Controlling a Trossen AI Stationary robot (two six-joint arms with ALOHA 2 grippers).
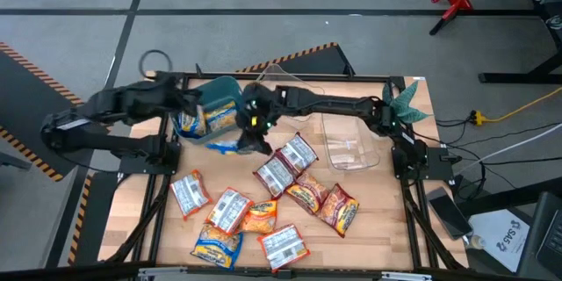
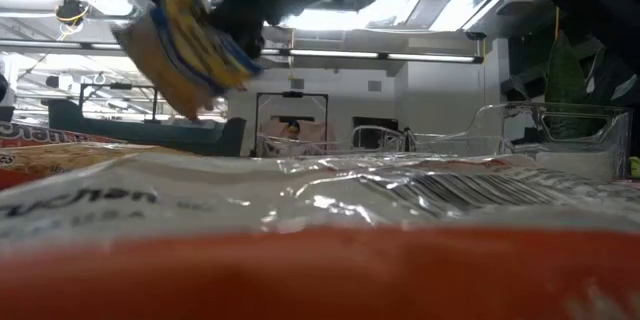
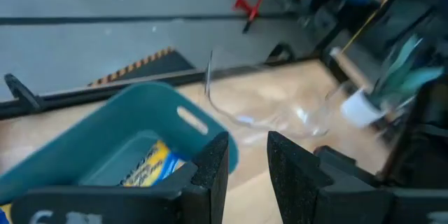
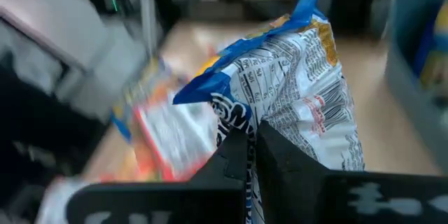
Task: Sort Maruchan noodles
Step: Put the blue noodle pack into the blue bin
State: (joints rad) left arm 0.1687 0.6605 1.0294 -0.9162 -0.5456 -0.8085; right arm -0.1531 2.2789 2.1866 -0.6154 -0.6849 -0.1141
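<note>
Surface: wooden table (image 1: 369, 206) in a dark frame; grey floor with hazard-striped tape on the left and far sides, a red stand (image 1: 454, 0) at 1 o'clock.

Right gripper (image 1: 255, 137), just left of table centre — fingers pinched on a blue-yellow packet (image 4: 294, 77), lifted clear of the wood beside the bin.

Left gripper (image 3: 246, 164), at 10 o'clock over the bin — fingers parted, holding nothing.

Loose packets (image 1: 290, 162) — about ten, spread from centre to 6 o'clock.

Teal bin (image 1: 219, 97), 10–11 o'clock: blue-yellow noodles (image 3: 150, 164) inside.

Clear containers (image 1: 351, 140), 2 o'clock: contents not discernible.
</note>
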